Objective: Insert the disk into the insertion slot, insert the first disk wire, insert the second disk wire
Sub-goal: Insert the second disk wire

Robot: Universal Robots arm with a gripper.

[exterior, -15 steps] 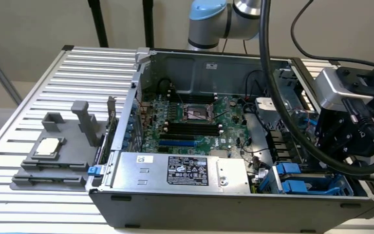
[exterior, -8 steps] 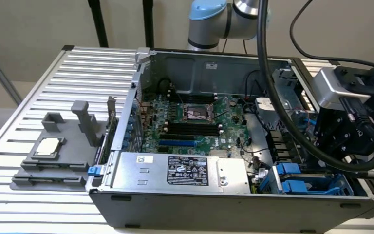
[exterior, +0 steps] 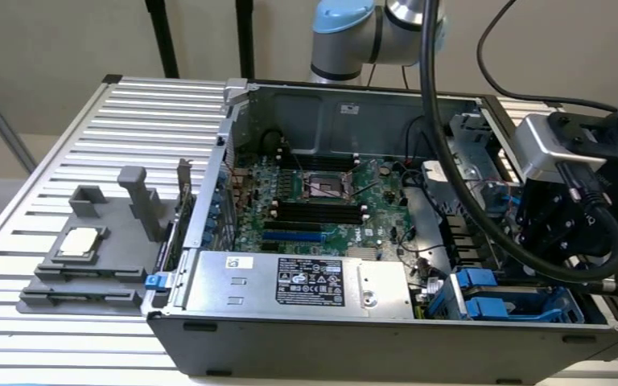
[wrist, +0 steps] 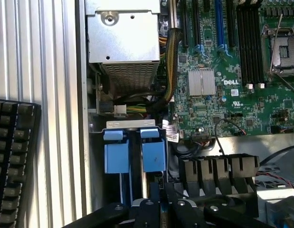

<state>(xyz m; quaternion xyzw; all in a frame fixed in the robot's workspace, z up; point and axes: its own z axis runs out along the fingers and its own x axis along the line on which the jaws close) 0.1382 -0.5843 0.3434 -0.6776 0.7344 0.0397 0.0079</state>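
Open computer case | black robot claw (wrist: 154, 211) hung low over blue-railed metal drive bay (exterior: 497, 305), beside grey power-supply box (exterior: 298, 281) | disk in bright blue plastic carrier (wrist: 154, 154) seemingly seated upright there, ends exposed for wiring | claw nearly shut; pinching something or not: cannot tell

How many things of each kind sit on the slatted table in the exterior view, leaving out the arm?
Open computer case: 1
Grey plastic holder: 1
Processor chip lying on that holder: 1
Expansion card standing in that holder: 1
Total: 4
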